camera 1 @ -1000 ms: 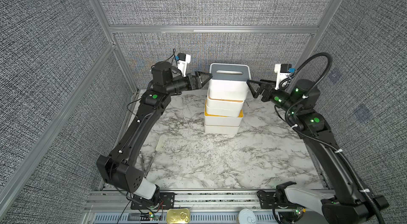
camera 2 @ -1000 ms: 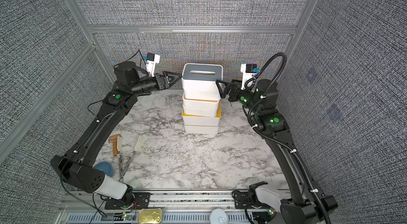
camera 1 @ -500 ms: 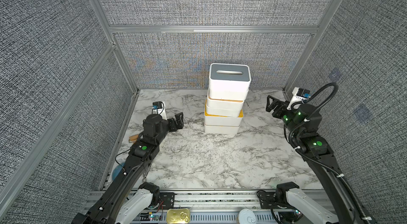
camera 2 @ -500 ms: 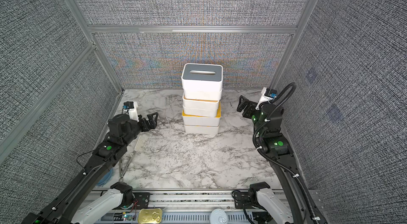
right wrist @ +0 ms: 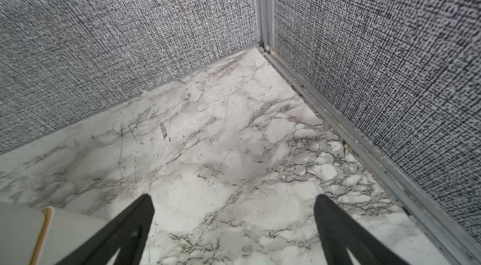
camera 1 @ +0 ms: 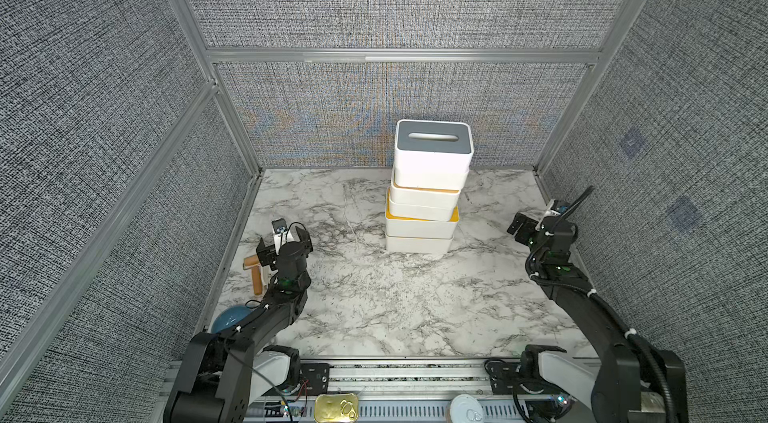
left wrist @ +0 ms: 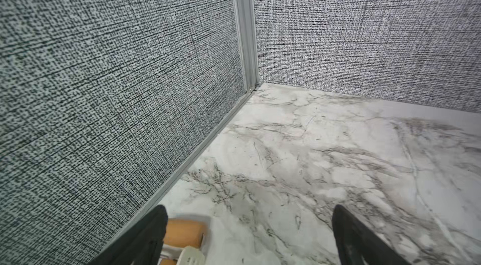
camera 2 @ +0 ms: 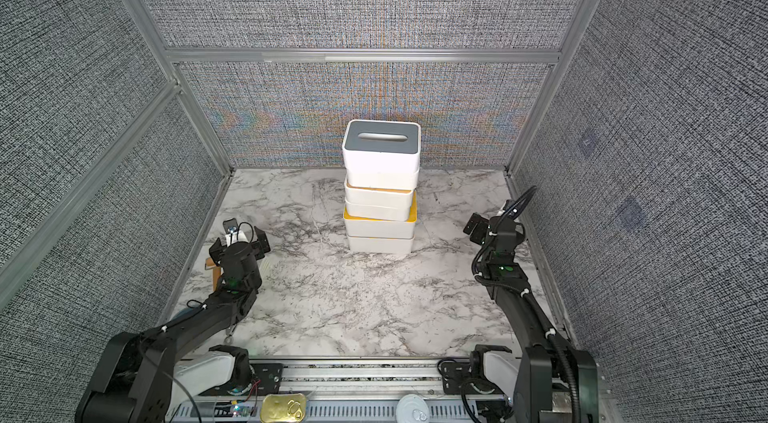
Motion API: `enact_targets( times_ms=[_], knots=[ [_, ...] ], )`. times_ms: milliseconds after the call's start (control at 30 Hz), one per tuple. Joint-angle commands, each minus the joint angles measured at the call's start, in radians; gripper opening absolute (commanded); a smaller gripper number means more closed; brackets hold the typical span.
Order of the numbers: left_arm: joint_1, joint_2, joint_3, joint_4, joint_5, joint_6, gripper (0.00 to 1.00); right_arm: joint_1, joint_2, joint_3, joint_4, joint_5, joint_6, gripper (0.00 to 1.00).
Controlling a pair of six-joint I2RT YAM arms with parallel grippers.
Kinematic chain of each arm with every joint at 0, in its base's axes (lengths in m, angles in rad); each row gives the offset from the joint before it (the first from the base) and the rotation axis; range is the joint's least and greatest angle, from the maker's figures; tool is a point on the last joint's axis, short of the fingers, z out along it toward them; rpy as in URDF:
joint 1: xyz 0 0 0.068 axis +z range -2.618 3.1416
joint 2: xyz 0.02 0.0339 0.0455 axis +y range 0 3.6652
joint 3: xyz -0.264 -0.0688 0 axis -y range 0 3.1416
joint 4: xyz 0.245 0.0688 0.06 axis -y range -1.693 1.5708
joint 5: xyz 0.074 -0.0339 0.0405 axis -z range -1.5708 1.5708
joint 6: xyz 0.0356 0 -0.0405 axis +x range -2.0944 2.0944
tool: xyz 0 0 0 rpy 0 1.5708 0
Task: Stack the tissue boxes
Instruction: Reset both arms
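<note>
Both top views look steeply down from high above the robot's base toward the back wall (camera 1: 311, 117), sharing the whole marble tabletop (camera 1: 374, 296) and tissue boxes (camera 2: 380, 192). The wrist cameras sit low, near the tabletop: the left faces the rear left corner (left wrist: 251, 86), the right the rear right corner (right wrist: 264, 47).

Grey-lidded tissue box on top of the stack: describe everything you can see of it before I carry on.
The white, rounded-corner tissue box with a flat grey lid tops the stack near the back wall. Body looks like smooth white plastic; the lid has one long oval slot. It sits upright, level, roughly square on the white box beneath, the only thing touching it. Left gripper and right gripper stand open, well away.
</note>
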Motion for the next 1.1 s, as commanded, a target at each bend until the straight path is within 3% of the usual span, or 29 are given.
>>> enact_targets(
  times_ms=[0,100,133,233,300,467,767,900,1000,1067],
  knots=[
    [0.056,0.068,-0.051,0.269,0.040,0.026,0.99,-0.014,0.051,-0.018,0.138,0.015,-0.028,0.99],
    [0.072,0.213,-0.078,0.443,0.055,-0.028,0.99,-0.015,0.083,-0.066,0.209,0.014,-0.082,0.99],
    [0.073,0.267,-0.072,0.526,0.073,0.029,0.99,-0.014,0.087,-0.095,0.260,0.026,-0.102,0.99],
    [0.067,0.249,0.049,0.217,0.164,0.001,0.99,-0.014,0.103,-0.207,0.488,0.054,-0.147,0.99],
    [0.069,0.251,0.004,0.317,0.191,0.015,0.99,-0.015,0.126,-0.246,0.587,0.053,-0.154,0.99],
    [0.073,0.280,-0.035,0.442,0.232,0.060,0.99,-0.022,0.123,-0.195,0.434,0.020,-0.185,0.99],
    [0.073,0.279,-0.036,0.442,0.234,0.060,0.99,-0.023,0.208,-0.258,0.583,-0.132,-0.215,0.99],
    [0.073,0.270,-0.102,0.555,0.269,0.078,0.97,-0.023,0.191,-0.265,0.571,-0.217,-0.246,0.99],
    [0.072,0.282,-0.152,0.666,0.288,0.089,0.99,-0.020,0.230,-0.338,0.747,-0.276,-0.267,0.99],
    [0.076,0.282,-0.140,0.639,0.298,0.081,0.99,-0.014,0.331,-0.396,0.946,-0.274,-0.278,0.99]
  ],
)
